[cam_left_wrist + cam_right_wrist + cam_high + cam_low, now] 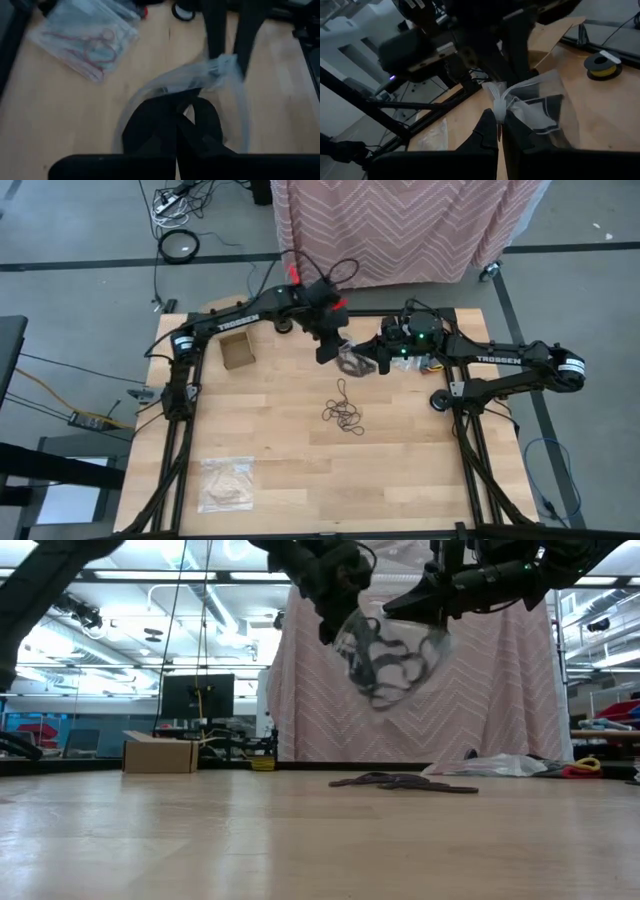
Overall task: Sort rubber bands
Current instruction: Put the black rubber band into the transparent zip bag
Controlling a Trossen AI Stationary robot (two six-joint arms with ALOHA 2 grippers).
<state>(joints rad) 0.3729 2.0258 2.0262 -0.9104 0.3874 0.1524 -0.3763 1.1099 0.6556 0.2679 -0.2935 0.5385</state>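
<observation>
A clear plastic bag [392, 658] with black rubber bands [385, 665] inside hangs in the air between both grippers, above the far middle of the table. My left gripper [328, 348] is shut on its left side. My right gripper [499, 131] is shut on its right side. A loose heap of dark rubber bands [345, 413] lies on the wood below. Another bag with red and teal bands [85, 42] lies flat farther off in the left wrist view. My left gripper pinches the bag's upper edge [347, 632] between its shut fingers, slanting down from the far left. The spot itself is dark in the wrist view. The bag hangs clear of the table, sagging toward the other gripper. My right gripper pinches a bunched strip of the bag's upper edge [498, 106] between its two fingertips, coming in almost level from the right. Several layers are gathered there. The bag hangs below and beside the fingers, clear of the table.
A small cardboard box [238, 350] stands at the far left of the table. A flat clear bag with tan bands [226, 483] lies near the front left. A yellow roll [602, 64] sits just right of the box. A pink cloth [400, 225] hangs beyond the far edge.
</observation>
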